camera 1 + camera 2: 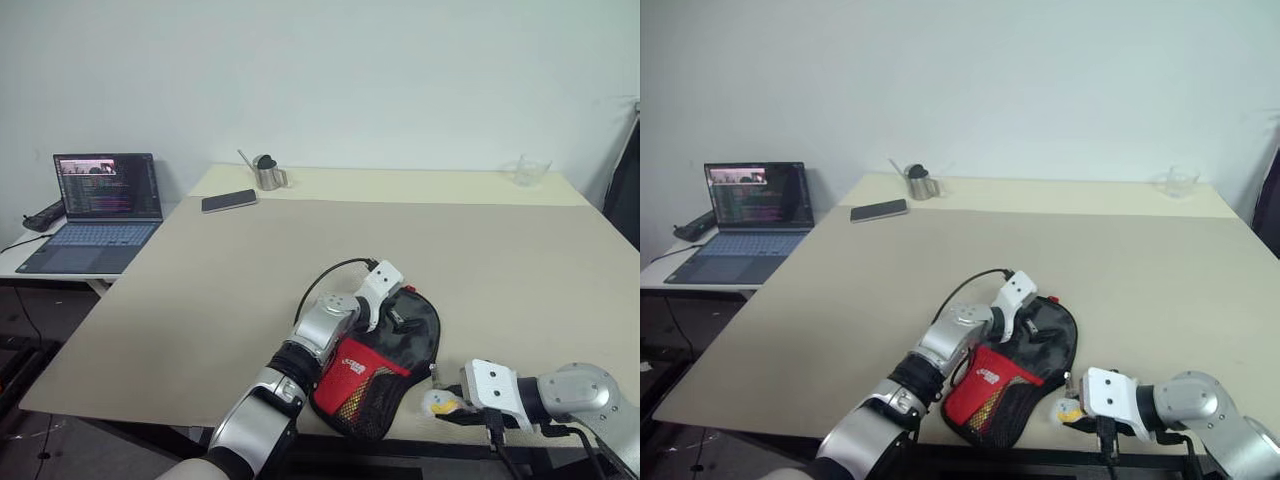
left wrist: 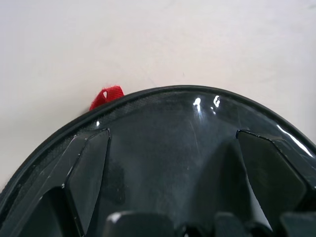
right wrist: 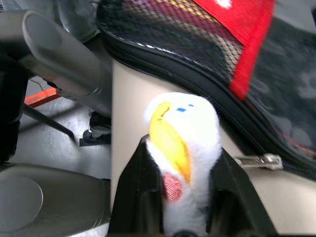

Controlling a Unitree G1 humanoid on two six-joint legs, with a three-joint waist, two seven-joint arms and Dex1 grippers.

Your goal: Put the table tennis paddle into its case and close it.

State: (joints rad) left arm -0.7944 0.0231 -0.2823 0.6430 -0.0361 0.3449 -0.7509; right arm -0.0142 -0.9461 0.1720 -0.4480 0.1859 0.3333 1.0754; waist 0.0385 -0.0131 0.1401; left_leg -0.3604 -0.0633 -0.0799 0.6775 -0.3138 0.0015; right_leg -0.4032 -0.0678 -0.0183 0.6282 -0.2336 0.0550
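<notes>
Near the table's (image 1: 200, 300) six o'clock edge lies the black and red case (image 1: 385, 365), zipped around its rim. On its black upper part rests the left pincer (image 1: 398, 318), fingers (image 2: 86, 173) spread wide. At the case's four o'clock, the right pincer (image 3: 180, 197) grips a small white-and-yellow plush bird (image 3: 180, 143) beside the zip pull (image 3: 259, 161). Toward eleven o'clock sits a phone (image 1: 229, 201).
</notes>
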